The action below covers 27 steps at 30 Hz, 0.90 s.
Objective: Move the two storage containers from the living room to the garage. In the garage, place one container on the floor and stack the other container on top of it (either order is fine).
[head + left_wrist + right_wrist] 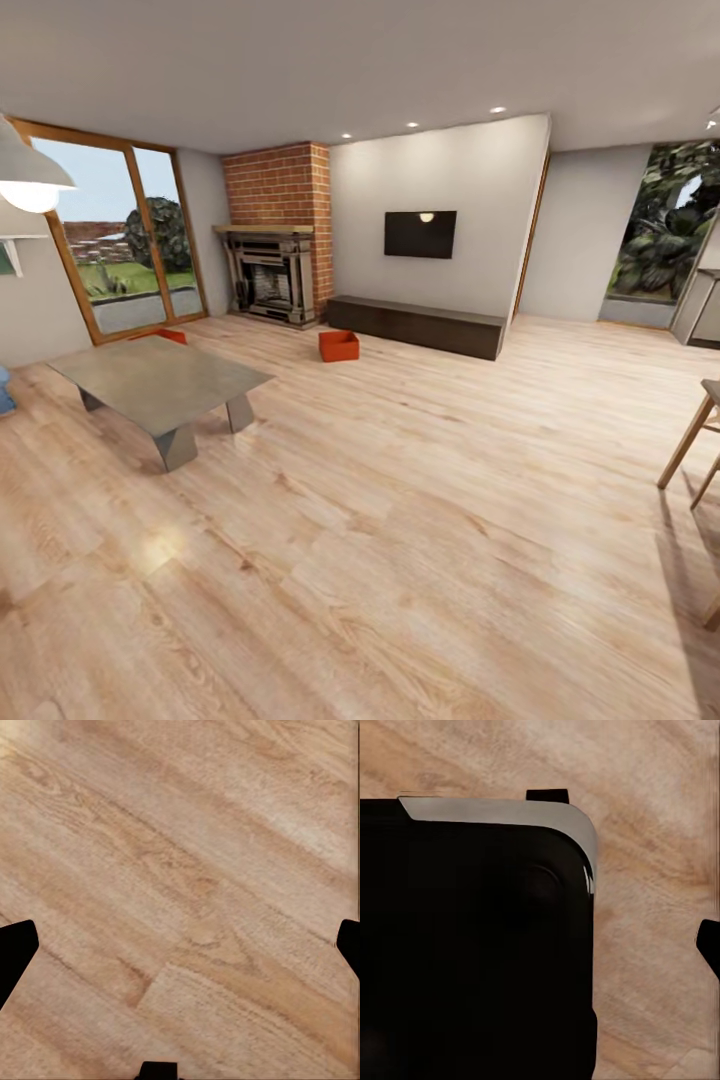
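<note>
The living room's light wood plank floor [400,520] takes up most of what I see, warm grained boards running to pale walls and a brick fireplace [275,235] in the far corner. Wood-framed glass doors [120,235] stand to its left; a dark flat screen [420,233] hangs on the wall above a long low dark cabinet [418,326]. Nearer, a grey slab-topped coffee table [160,385] sits on angular legs.

One orange-red storage container [339,346], a small open-topped box, rests on the planks just in front of the cabinet's left end. A second orange-red shape [170,335], probably the other container, peeks out beyond the table's far edge, mostly hidden.

In the left wrist view the left gripper [180,960] is spread wide, its dark fingertips [15,952] at the frame's edges, nothing between them but bare boards. In the right wrist view a big black rounded body with a grey rim [472,945] blocks the sight; one dark fingertip [709,945] shows at the edge, and I cannot tell whether the right gripper is spread or closed.
</note>
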Available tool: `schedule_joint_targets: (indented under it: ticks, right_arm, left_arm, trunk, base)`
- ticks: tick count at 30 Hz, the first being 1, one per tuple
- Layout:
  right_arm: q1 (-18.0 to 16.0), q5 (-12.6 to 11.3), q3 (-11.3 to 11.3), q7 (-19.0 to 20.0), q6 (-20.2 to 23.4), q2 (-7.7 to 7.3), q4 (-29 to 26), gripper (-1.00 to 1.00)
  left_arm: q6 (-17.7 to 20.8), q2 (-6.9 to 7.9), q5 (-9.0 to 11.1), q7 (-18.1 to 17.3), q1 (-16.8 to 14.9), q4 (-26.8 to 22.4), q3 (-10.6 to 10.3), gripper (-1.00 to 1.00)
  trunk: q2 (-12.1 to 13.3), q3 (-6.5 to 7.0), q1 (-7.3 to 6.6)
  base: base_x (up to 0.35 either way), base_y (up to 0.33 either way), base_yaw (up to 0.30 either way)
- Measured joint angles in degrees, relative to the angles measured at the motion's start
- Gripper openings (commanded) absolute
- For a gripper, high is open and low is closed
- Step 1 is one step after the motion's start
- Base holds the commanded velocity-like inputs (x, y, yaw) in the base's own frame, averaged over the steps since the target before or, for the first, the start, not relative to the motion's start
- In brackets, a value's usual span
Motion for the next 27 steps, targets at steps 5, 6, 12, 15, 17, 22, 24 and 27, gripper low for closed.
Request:
schedule_joint_targets:
  ticks: [5,6,12,15,17,22,24,27]
  right_arm:
    - [0.0,0.0,0.0,0.0,0.0,0.0,0.0,1.0]
    - [0.0,0.0,0.0,0.0,0.0,0.0,0.0,1.0]
    - [0.0,0.0,0.0,0.0,0.0,0.0,0.0,1.0]
    - [0.0,0.0,0.0,0.0,0.0,0.0,0.0,1.0]
    - [0.0,0.0,0.0,0.0,0.0,0.0,0.0,1.0]
    - [0.0,0.0,0.0,0.0,0.0,0.0,0.0,1.0]
    - [0.0,0.0,0.0,0.0,0.0,0.0,0.0,1.0]
    - [0.0,0.0,0.0,0.0,0.0,0.0,0.0,1.0]
  left_arm:
    - [0.0,0.0,0.0,0.0,0.0,0.0,0.0,1.0]
    - [0.0,0.0,0.0,0.0,0.0,0.0,0.0,1.0]
    - [0.0,0.0,0.0,0.0,0.0,0.0,0.0,1.0]
    - [0.0,0.0,0.0,0.0,0.0,0.0,0.0,1.0]
    - [0.0,0.0,0.0,0.0,0.0,0.0,0.0,1.0]
    - [0.0,0.0,0.0,0.0,0.0,0.0,0.0,1.0]
    - [0.0,0.0,0.0,0.0,0.0,0.0,0.0,1.0]
    - [0.0,0.0,0.0,0.0,0.0,0.0,0.0,1.0]
  trunk:
    - [0.0,0.0,0.0]
    - [0.0,0.0,0.0]
    - [0.0,0.0,0.0]
    - [0.0,0.0,0.0]
    - [0.0,0.0,0.0]
    - [0.0,0.0,0.0]
    - [0.0,0.0,0.0]
    - [0.0,0.0,0.0]
  base:
    - [0.293,-0.173,0.0]
    - [0.291,-0.174,0.0]
    - [0.289,-0.175,0.0]
    - [0.288,-0.176,0.0]
    - [0.288,-0.176,0.0]
    - [0.288,-0.176,0.0]
    - [0.288,-0.176,0.0]
    - [0.288,-0.176,0.0]
